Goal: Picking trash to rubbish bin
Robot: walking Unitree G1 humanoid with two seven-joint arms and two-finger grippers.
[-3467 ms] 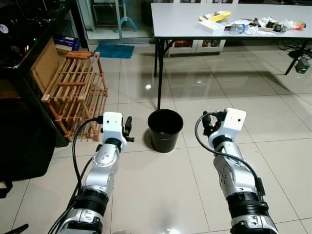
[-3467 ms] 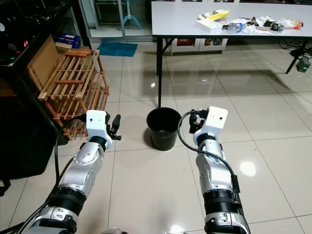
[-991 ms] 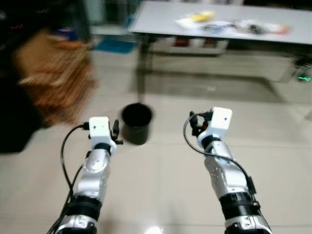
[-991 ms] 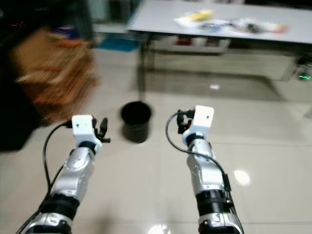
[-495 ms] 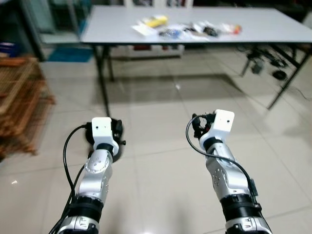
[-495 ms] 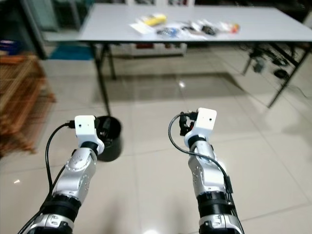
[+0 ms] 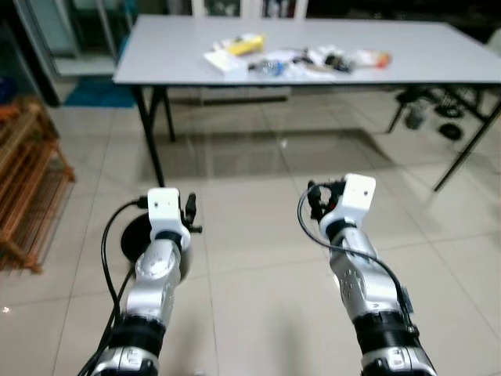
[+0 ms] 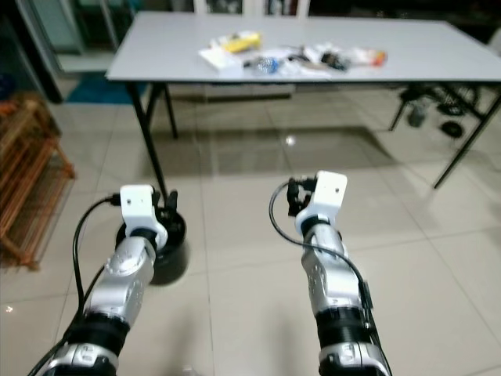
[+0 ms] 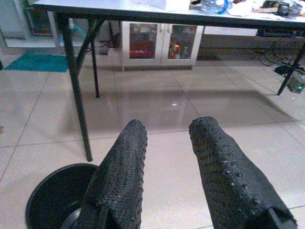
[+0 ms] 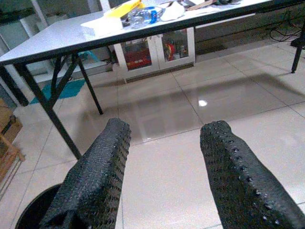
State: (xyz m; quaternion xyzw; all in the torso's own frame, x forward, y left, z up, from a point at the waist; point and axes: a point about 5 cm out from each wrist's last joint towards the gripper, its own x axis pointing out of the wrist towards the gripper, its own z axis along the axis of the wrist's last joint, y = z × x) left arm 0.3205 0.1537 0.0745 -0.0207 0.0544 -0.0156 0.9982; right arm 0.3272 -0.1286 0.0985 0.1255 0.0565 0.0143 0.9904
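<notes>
A black rubbish bin (image 8: 174, 249) stands on the tiled floor by the table's left leg, partly behind my left arm. Its rim also shows in the left wrist view (image 9: 50, 193). Trash lies on the grey table (image 7: 407, 63): a yellow packet (image 7: 244, 41), a white box (image 7: 221, 59), a clear bottle (image 7: 270, 67) and crumpled wrappers (image 7: 337, 59). My left gripper (image 7: 190, 211) is raised above the floor beside the bin, open and holding nothing (image 9: 167, 131). My right gripper (image 7: 317, 200) is held up at mid-floor, also open and holding nothing (image 10: 164, 131).
A wooden slatted rack (image 7: 27, 180) stands at the left. Black table legs (image 7: 149, 133) come down near the bin, another leg (image 7: 466, 145) at the right. Cables and small devices (image 7: 438, 117) lie under the table's right end. A white cabinet (image 9: 162, 45) sits behind the table.
The camera has swung to the right, so the bin has slid left behind my left arm and the table now sits centred. Both arms keep the same raised pose.
</notes>
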